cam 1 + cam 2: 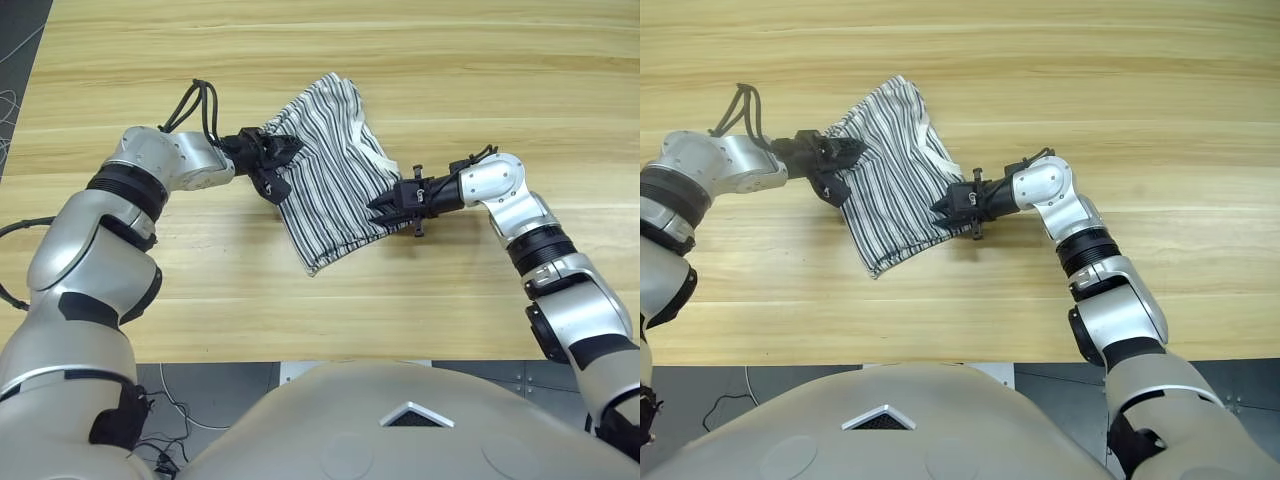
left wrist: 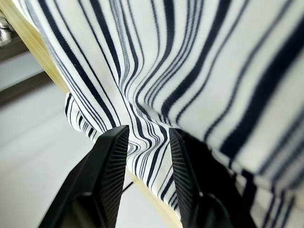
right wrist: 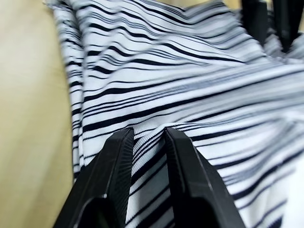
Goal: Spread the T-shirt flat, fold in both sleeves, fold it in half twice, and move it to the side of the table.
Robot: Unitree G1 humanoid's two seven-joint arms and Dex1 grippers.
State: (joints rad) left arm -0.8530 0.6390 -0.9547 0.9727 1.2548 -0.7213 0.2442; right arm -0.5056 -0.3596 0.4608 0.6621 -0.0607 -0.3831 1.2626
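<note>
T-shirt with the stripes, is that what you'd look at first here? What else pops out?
Yes, the black-and-white striped T-shirt, bunched up in the middle of the wooden table, catches the eye first. Next come the two silver arms. The left pincer grips the shirt's far left edge and the right pincer grips its near right edge, each shut on the cloth.

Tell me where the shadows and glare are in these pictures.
Left eye view: the T-shirt throws a small dark shadow on the table beside the left gripper; the far tabletop has only a soft sheen. Left wrist view: the cloth goes into deep shade next to that gripper. Right wrist view: even light on the stripes by the right gripper, no glare.
</note>
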